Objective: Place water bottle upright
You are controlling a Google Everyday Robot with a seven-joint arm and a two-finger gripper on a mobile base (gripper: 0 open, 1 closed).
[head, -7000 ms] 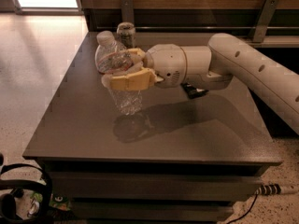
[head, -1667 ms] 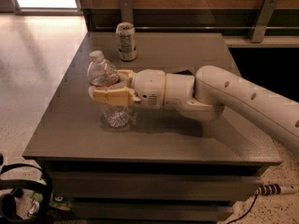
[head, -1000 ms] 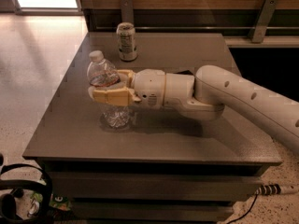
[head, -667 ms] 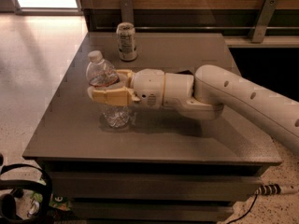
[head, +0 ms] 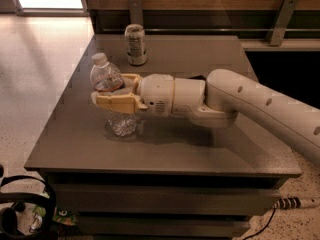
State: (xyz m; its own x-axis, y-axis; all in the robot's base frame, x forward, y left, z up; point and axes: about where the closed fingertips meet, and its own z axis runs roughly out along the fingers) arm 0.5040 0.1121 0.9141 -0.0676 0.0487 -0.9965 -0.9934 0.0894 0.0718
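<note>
The tool point(head: 108, 90) is opening around the water bottle's middle. The bottle stands upright between the tool's fingers, its base on the worktop point(head: 200, 144) just below. A drink can point(head: 135, 45) stands beyond the tool, apart from it.

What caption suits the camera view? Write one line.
Robot hand releases the upright water bottle on the table, a can standing behind it.

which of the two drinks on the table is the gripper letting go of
The clear water bottle with the white cap, upright in the gripper; the can stands apart behind.
</note>
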